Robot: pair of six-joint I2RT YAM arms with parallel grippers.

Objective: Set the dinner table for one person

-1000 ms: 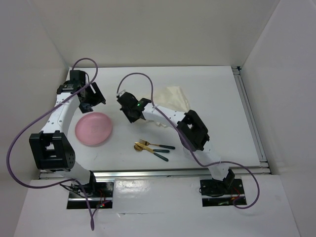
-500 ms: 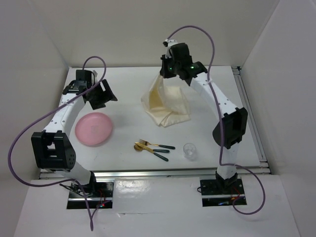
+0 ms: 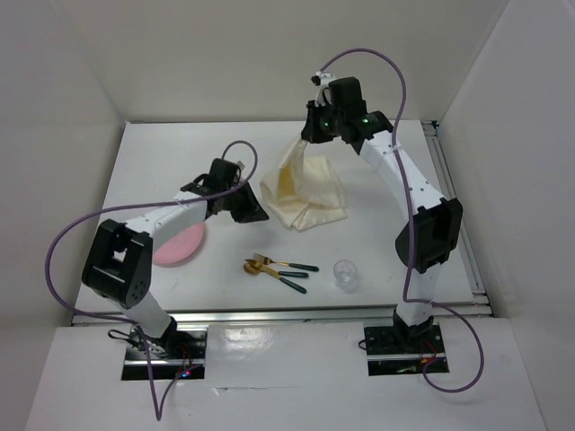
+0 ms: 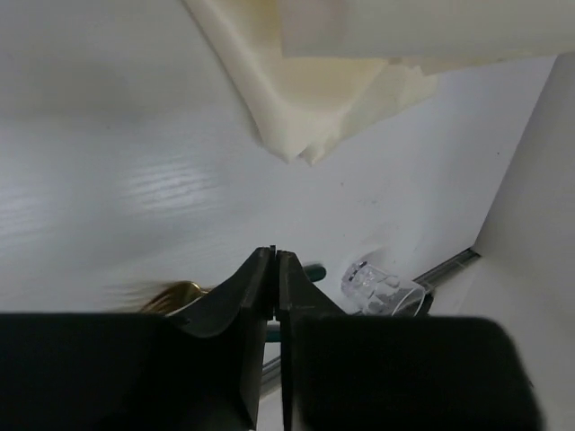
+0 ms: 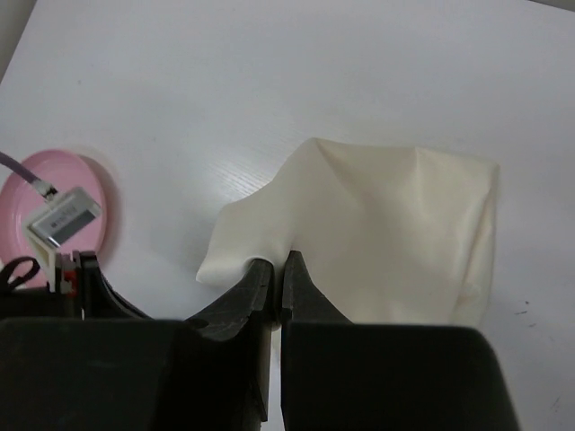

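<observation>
The cream cloth (image 3: 304, 190) hangs from my right gripper (image 3: 316, 136), which is raised over the back of the dinner table (image 3: 180, 148). The cloth's lower folds rest on the tabletop. The right wrist view shows the right gripper (image 5: 277, 262) shut on the cloth's (image 5: 386, 224) edge. My left gripper (image 3: 250, 210) is low beside the cloth's left lower edge. In its wrist view the left gripper (image 4: 276, 255) is shut with nothing between the fingers, and the cloth (image 4: 310, 99) lies beyond the tips, apart from them.
A pink plate (image 3: 182, 249) sits at the left, partly under my left arm. Gold cutlery with dark green handles (image 3: 274, 267) and a clear glass (image 3: 344, 275) lie near the front edge. A metal rail (image 3: 458, 211) runs along the right side.
My right gripper rose from low over the table to the back, lifting the cloth. My left arm swung from the back left in beside the cloth, and its jaws closed.
</observation>
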